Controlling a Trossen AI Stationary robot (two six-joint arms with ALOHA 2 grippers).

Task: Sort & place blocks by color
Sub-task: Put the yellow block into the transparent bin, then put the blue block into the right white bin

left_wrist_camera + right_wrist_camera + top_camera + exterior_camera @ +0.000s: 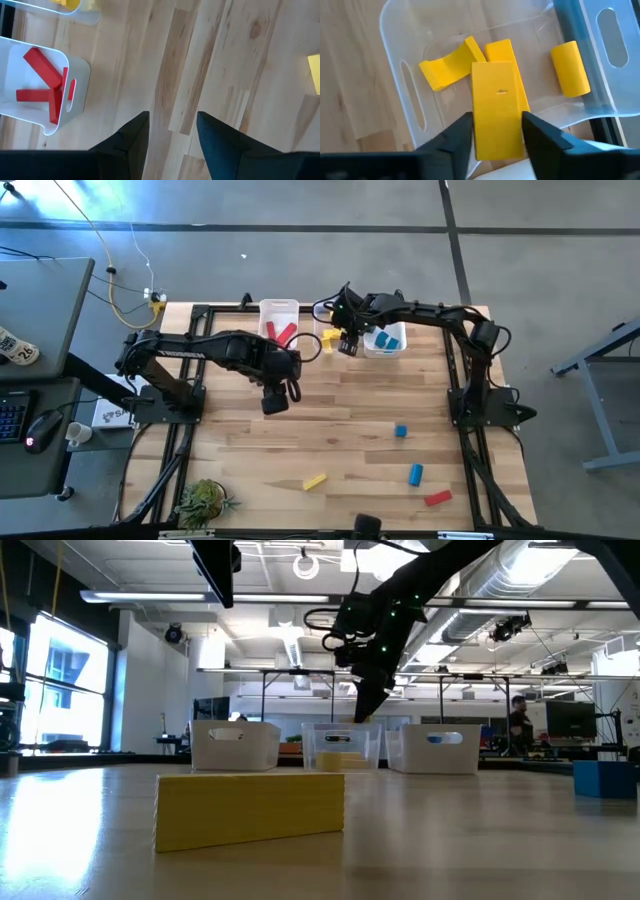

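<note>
Over the wooden table [340, 410], the left gripper [171, 131] hangs with jaws apart and empty, while the right gripper [496, 134] hovers above the middle bin [395, 65], a yellow bar [497, 107] between its fingers, grip or release unclear.

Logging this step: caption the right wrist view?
Right gripper over the yellow bin, a flat yellow block between its fingers.

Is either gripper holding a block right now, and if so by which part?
The left gripper is open over bare table, holding nothing. A yellow block sits between the right gripper's fingers above the middle bin, flanked at its long sides; gripped or just released cannot be told.
</note>
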